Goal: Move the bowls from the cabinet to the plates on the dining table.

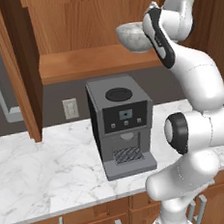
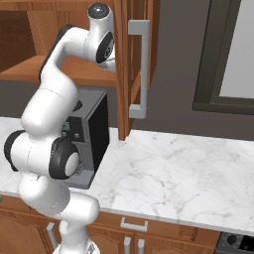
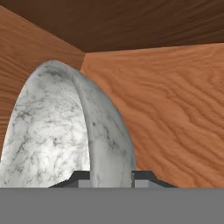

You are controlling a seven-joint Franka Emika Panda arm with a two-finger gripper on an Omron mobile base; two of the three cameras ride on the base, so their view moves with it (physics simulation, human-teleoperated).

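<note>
marbled bowl [image 3: 65, 131] rim between gripper [image 3: 111, 177] fingertips, coffee machine [image 1: 121, 125] below

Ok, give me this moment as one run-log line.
phase: grasp | gripper: shut on marbled bowl rim | place: open cabinet shelf, above coffee machine | next: probably lift out

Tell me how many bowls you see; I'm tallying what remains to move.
1: the marbled bowl on the cabinet shelf, its rim between the gripper fingers. A second may be hidden.
</note>
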